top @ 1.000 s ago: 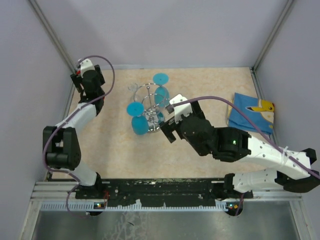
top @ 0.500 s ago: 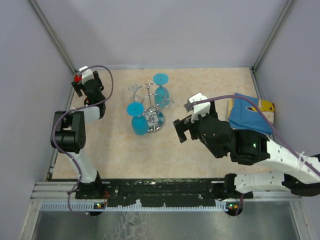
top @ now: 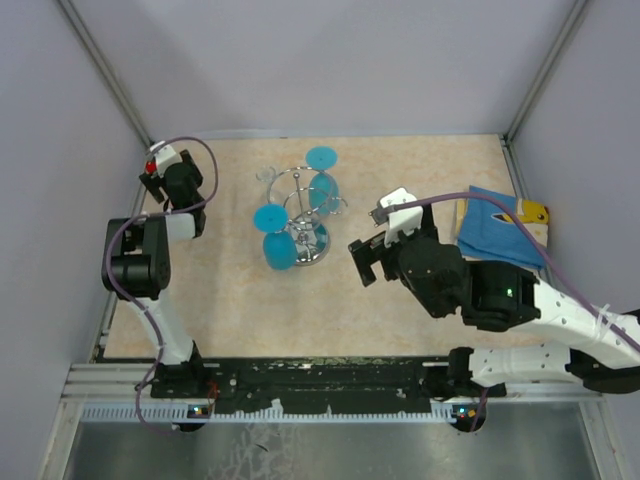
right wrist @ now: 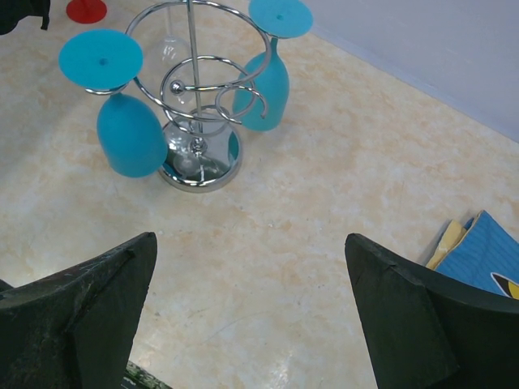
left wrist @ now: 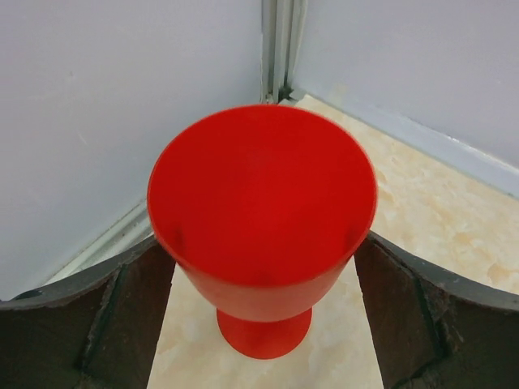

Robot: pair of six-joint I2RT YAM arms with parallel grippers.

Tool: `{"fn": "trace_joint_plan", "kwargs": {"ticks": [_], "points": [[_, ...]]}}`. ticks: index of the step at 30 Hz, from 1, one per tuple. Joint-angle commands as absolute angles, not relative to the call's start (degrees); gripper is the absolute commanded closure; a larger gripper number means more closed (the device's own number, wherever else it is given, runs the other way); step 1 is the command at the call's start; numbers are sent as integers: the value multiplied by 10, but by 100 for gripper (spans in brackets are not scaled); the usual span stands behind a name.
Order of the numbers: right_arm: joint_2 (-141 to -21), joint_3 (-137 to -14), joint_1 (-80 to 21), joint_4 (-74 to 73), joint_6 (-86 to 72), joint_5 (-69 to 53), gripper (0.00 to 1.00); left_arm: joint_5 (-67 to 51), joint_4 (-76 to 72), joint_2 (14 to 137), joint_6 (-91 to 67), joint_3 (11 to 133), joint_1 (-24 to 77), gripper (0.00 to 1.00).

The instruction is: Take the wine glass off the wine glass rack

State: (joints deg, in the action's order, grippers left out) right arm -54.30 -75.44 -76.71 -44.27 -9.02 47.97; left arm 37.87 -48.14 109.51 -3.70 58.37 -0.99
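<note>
Beige, marbled tabletop (top: 400, 170) fills the floor of a booth closed in by plain grey walls (top: 330, 60) with metal corner posts.

Near its middle stands the rack (right wrist: 217, 166), shiny chrome wire with a round mirrored base, a thin central post and curled hook arms on a ring. Two blue glasses (right wrist: 130, 134) hang from the hooks mouth-down, their flat round feet on top. They look matte and opaque, like plastic.

The red glass (left wrist: 263, 211) is off the rack. It stands upright on the tabletop in the far left corner, close to both walls. It is smooth, opaque and goblet-shaped, with a wide round mouth, a short stem and a round foot. From the left wrist we look straight into its bowl and see only bare red.

Our left claw (left wrist: 263, 243) is spread wide with the red bowl between its dark, worn fingers (left wrist: 97, 324). Each finger sits just beside the bowl, and we cannot tell whether they touch it.

Our right claw (right wrist: 247, 239) is also wide apart and holds nothing. It hangs over bare tabletop, near the rack on its right side.

At the right edge lies a folded blue cloth (top: 500, 228) with a yellow patch.
</note>
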Motion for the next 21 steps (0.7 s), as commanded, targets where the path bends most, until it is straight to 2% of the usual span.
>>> {"fn": "trace_joint_plan", "kwargs": {"ticks": [1,5,18,21], "points": [[-528,-757,-765,-434,-95,497,1,363,-469,1102,-75,595,-21,6],[-530,-756,-765,-430,-94,495,1,352,-459,1094,-79,596,-23,0],[-522,-747,-765,-415,-93,483,1,332,-317,1019,-128,619,-23,0],[-523,-745,-765,-410,-89,479,1,336,-241,1008,-155,638,-23,0]]}}
